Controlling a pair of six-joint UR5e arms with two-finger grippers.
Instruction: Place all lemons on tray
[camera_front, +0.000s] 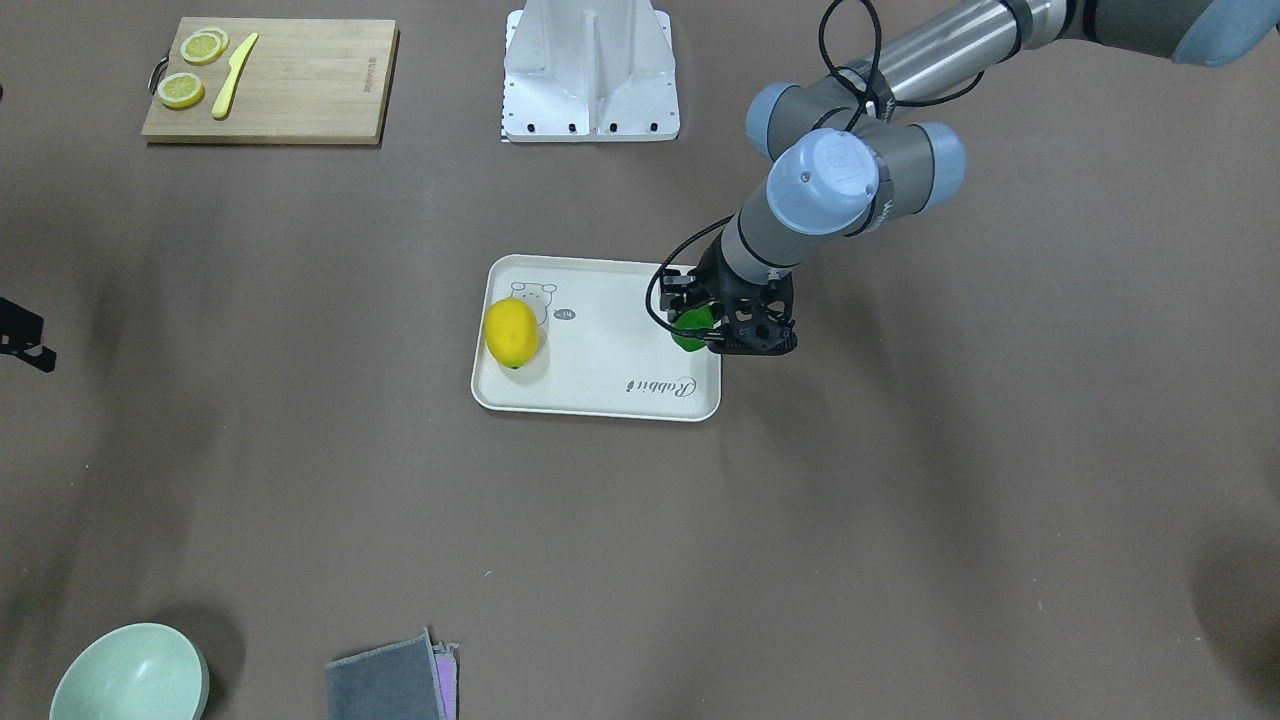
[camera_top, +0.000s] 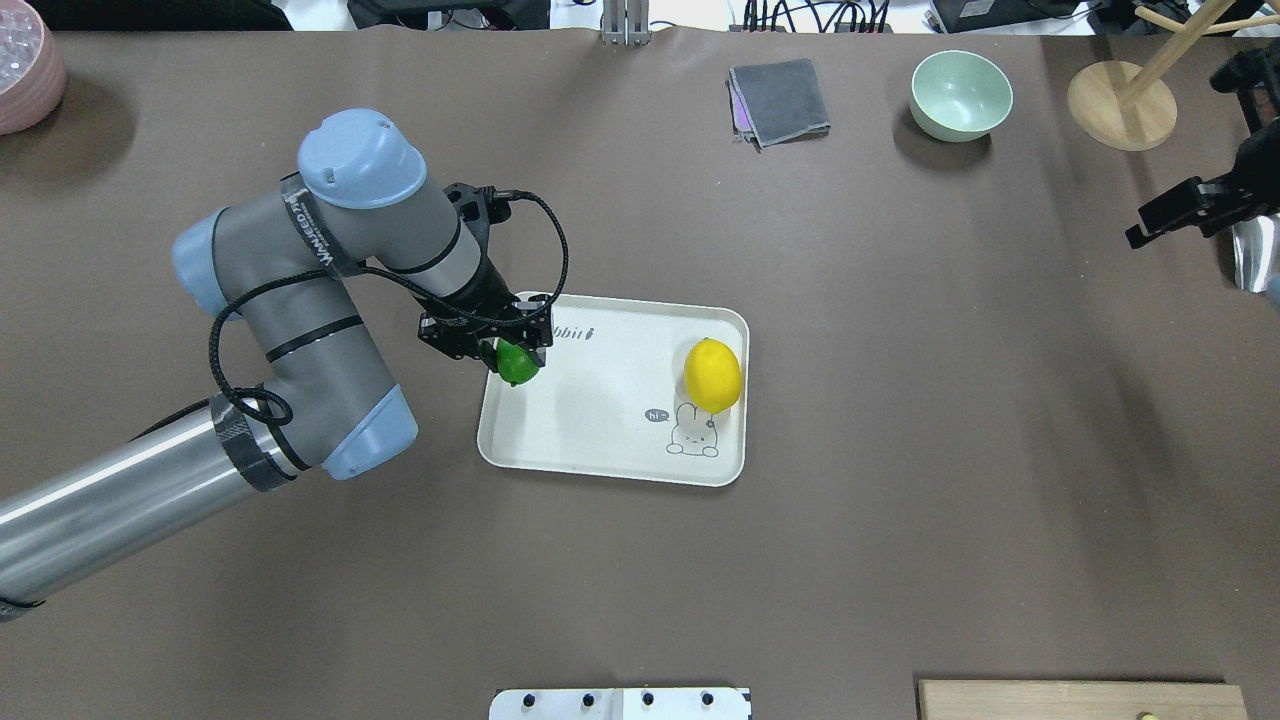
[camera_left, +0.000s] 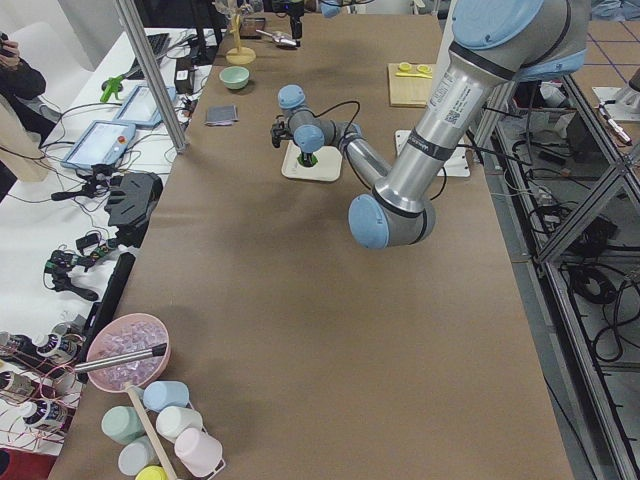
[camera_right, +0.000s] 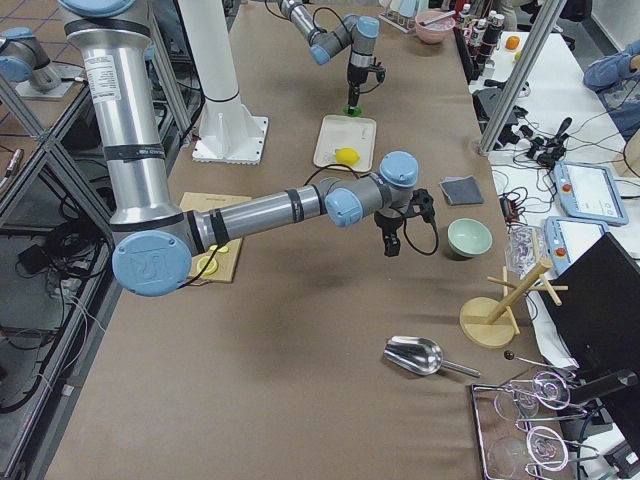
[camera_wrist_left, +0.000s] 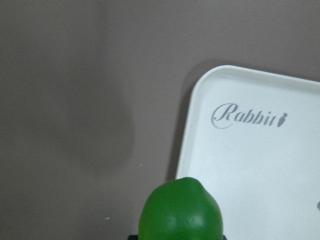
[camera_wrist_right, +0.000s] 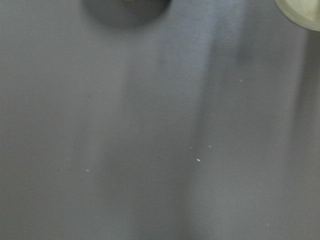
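Green lemon (camera_top: 517, 366) sits clamped in the left arm's (camera_top: 300, 340) down-tilted jaws over the tray (camera_top: 600, 450) rim.

We see the off-white tray (camera_top: 610, 440) central on the table (camera_top: 900, 550); yellow lemon (camera_top: 712, 375) at the tray's right edge, green lemon (camera_top: 517, 364) over its left.

The brown table (camera_front: 900, 500) carries the tray (camera_front: 600, 350); a cutting board (camera_front: 310, 90); a green bowl (camera_front: 130, 680); a grey cloth (camera_front: 385, 685).

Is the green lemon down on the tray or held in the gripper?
Held: the left gripper is shut on the green lemon above the tray's edge. Whether it touches: cannot tell.
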